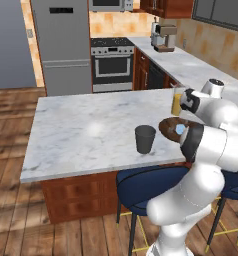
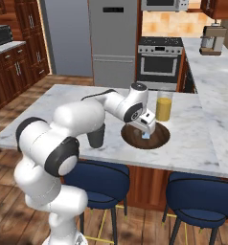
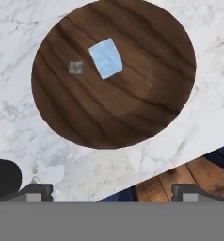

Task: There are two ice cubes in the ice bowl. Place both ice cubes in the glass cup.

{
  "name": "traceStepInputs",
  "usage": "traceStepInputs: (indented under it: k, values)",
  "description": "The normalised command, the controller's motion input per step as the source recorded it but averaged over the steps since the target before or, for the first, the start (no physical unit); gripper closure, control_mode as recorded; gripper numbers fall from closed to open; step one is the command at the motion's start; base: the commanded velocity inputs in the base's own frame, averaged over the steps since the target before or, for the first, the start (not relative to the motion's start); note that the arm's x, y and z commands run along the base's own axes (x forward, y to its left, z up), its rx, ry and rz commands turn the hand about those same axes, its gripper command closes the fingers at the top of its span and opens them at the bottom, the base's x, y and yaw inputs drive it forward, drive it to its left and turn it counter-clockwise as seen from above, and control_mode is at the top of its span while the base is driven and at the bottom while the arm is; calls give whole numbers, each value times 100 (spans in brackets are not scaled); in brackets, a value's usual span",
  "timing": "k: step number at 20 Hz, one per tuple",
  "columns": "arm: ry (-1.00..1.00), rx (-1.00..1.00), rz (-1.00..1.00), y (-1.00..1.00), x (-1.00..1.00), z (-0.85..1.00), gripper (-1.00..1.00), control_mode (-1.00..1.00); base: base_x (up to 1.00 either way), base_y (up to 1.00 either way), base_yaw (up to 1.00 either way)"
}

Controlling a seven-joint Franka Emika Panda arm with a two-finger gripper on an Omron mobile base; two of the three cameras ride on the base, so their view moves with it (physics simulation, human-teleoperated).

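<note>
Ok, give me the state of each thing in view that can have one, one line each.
gripper: open, holding nothing, above the bowl.
ice bowl: upright on the marble counter, two ice cubes showing inside.
pale blue ice cube: loose on the bowl's floor, ungripped.
small grey ice cube: beside the pale blue one.
dark grey cup: upright on the counter; contents cannot be seen.
glass cup: upright, nearly full of orange liquid.

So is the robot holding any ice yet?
No, nothing is held. Its tool is open above the wide dark brown wooden bowl, and the small pale blue ice cube lies loose inside it.
</note>
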Motion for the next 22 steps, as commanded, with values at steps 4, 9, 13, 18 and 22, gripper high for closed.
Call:
traceStepInputs:
  k: [4, 9, 13, 18, 22]
  values:
    - [4, 0, 0, -3, 9, -11, -100, -100, 0, 0, 0]
    - [1, 0, 0, -13, 33, -27, -100, -100, 0, 0, 0]
    - [0, 0, 0, -5, 46, -23, -100, -100, 0, 0, 0]
    - [0, 0, 0, -11, 38, -15, -100, -100, 0, 0, 0]
    - [0, 0, 0, -12, 33, -31, -100, -100, 0, 0, 0]
